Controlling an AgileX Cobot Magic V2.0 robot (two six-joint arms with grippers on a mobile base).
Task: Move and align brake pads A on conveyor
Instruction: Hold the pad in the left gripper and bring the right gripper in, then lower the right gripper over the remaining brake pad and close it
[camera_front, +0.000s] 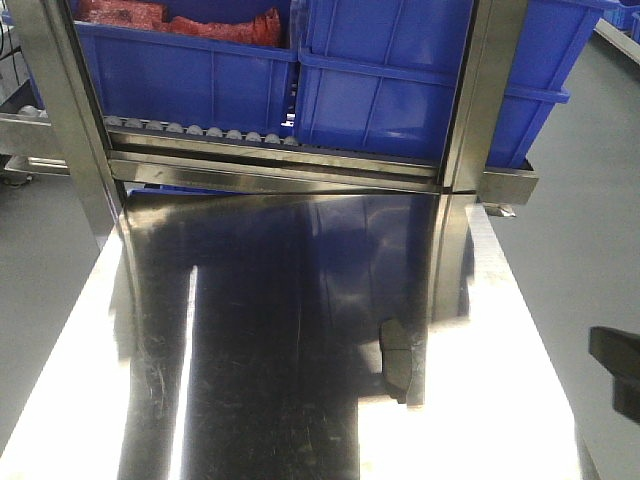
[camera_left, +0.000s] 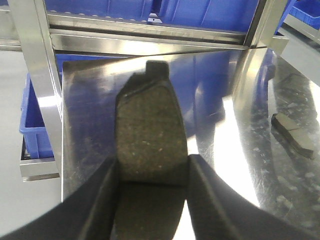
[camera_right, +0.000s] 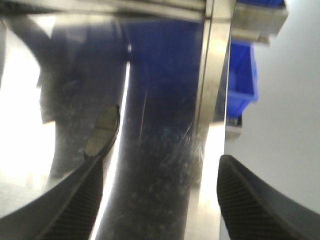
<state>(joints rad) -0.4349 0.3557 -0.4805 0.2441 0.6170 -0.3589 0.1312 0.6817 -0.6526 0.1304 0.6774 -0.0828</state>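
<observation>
Steel table top (camera_front: 300, 420), shiny, streaked with glare. Left gripper (camera_left: 152, 172): fingers pinch a brake pad (camera_left: 150, 125) by its near end, rough friction face up, long axis pointing away toward the rack; contact with the steel: none. Right gripper (camera_right: 162, 165): fingers spread wide, nothing between them. Second brake pad (camera_front: 400, 358) lies flat on the table's right side, well below the right gripper. Farthest back, blue bins (camera_front: 400, 90) sit on a roller rack (camera_front: 200, 132); the left one holds red parts (camera_front: 180, 20).

shiny steel table (camera_front: 300, 400), strong glare | blue bins (camera_front: 400, 100) above rollers (camera_front: 200, 130) in steel rack | plain grey floor (camera_front: 580, 250)
</observation>
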